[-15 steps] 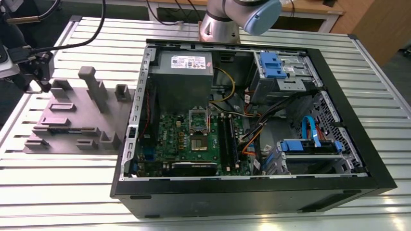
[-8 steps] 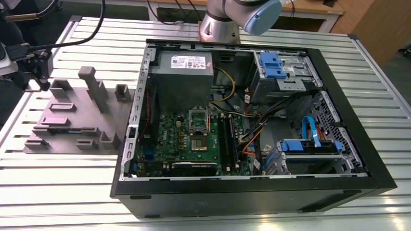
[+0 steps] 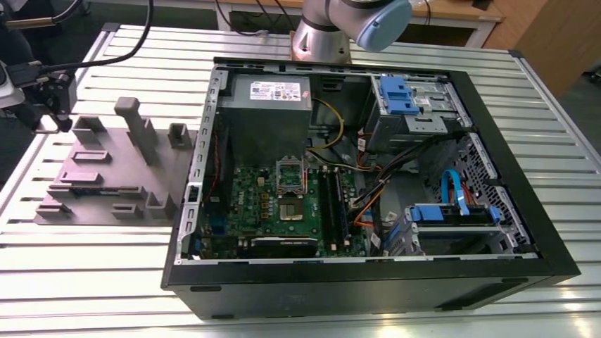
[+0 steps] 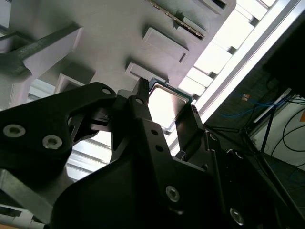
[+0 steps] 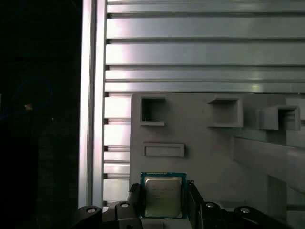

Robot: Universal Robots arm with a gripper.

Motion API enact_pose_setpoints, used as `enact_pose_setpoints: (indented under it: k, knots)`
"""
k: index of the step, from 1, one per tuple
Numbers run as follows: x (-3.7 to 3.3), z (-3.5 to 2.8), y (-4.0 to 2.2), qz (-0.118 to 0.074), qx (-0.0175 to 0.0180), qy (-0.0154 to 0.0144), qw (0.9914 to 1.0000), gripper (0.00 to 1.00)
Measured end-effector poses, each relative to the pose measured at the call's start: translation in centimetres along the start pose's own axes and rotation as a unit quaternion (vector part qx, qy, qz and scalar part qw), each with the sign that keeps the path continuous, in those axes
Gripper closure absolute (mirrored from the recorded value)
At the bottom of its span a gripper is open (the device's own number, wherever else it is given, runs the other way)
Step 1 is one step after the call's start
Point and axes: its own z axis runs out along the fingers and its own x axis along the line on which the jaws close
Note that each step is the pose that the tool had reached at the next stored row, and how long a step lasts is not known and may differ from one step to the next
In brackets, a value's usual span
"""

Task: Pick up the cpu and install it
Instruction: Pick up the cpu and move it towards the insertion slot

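Observation:
The cpu, a small square chip with a silvery top and a thin green edge, sits between the two black fingers of my gripper, which is shut on it. In the second wrist view the cpu shows gripped by its two edges in the gripper, raised above the grey fixture. The gripper hangs near the far corner of the fixture at the exterior view's left. The open socket lies on the green motherboard inside the computer case.
The open black computer case takes up the middle and right of the slatted metal table. It holds a power supply, blue drive brackets and cables. The fixture has upright posts and small pockets. The arm's base stands behind the case.

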Motion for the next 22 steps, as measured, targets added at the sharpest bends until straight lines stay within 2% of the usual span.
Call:
enact_pose_setpoints:
  k: [22]
  knots:
    - [0.02,-0.73,0.04,0.0,-0.0001,-0.0002,1.0,0.53]
